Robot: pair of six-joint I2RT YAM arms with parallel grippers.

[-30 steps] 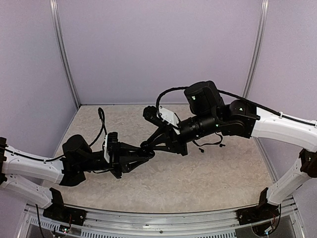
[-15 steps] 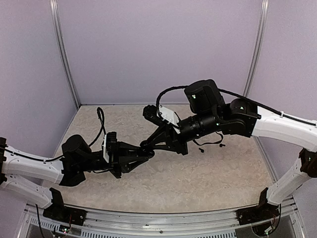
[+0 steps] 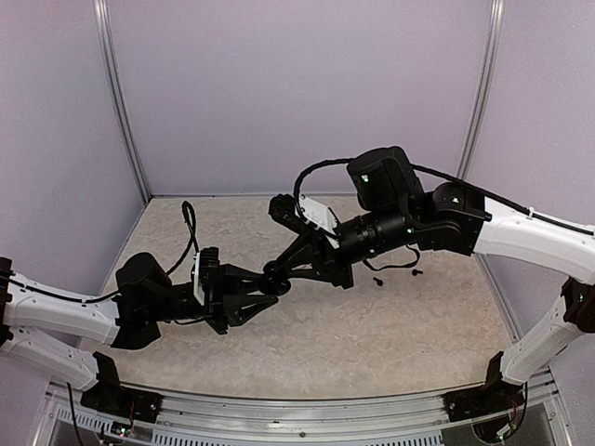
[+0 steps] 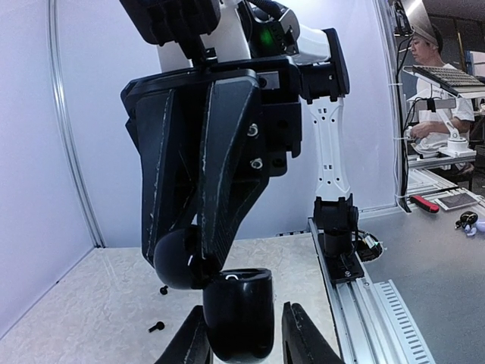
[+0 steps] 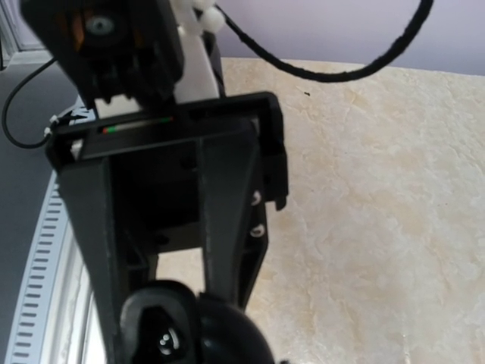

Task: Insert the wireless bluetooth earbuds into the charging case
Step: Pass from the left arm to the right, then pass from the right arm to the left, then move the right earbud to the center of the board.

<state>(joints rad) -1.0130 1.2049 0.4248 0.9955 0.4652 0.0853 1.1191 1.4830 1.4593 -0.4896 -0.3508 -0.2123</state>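
Two arms meet in mid-air in the top view, the left gripper and right gripper tip to tip above the table. Nothing white shows, only two small dark bits on the surface near the right arm, and whether they are the earbuds I cannot tell.

From the left wrist, a glossy dark rounded body hangs between the left gripper's fingers. I take it for the charging case, though it reads dark here. The left jaws are narrow, with a sliver of light between one finger and the shell, so they flank it rather than clamp it. The right gripper's fingers converge from above and pinch its rounded upper part, probably the lid.

The right wrist view gives only dark rounded shapes at its lower edge, too murky to read.

The case should be light, rigid and slick — apt to squirt out of a pinch, with the hinge its weak spot. It is best held across the broad sides of the lower half, leaving the lid free. The earbuds — tiny and smooth — would want a soft fingertip pinch.
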